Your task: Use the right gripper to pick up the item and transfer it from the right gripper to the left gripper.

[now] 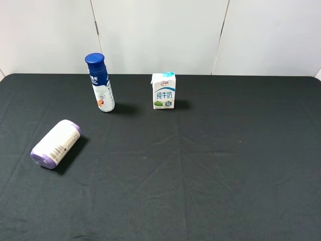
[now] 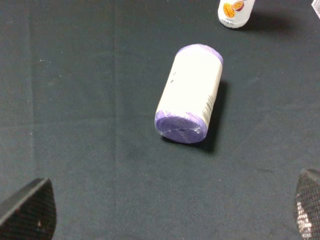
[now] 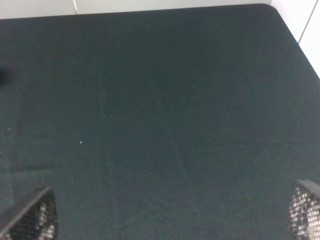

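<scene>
— Nearest the high camera, what lies on the tabletop (image 1: 225,175)?

— Only black cloth with a few creases. Farther back on the left the item (image 1: 56,143) lies on its side, purple ends, barcode label facing up. Behind it stands a blue-capped bottle (image 1: 101,84), and to that bottle's right a milk carton (image 1: 164,91), both upright near the far edge. Neither arm shows in this view.

— And the left wrist view?

— The item (image 2: 190,93) lies ahead of the left end effector (image 2: 172,215), one purple end toward the camera, touching nothing but the cloth. Two finger tips (image 2: 30,210) sit at the picture's corners, spread wide apart with nothing between them. The base of the blue-capped bottle (image 2: 236,11) peeks in beyond.

— The right wrist view?

— Bare tabletop (image 3: 160,100) out to a rounded corner. The right end effector (image 3: 172,217) has its mesh-patterned fingers (image 3: 306,212) equally far apart, empty. A faint dark smudge at one edge is possibly a shadow; I cannot tell.
</scene>
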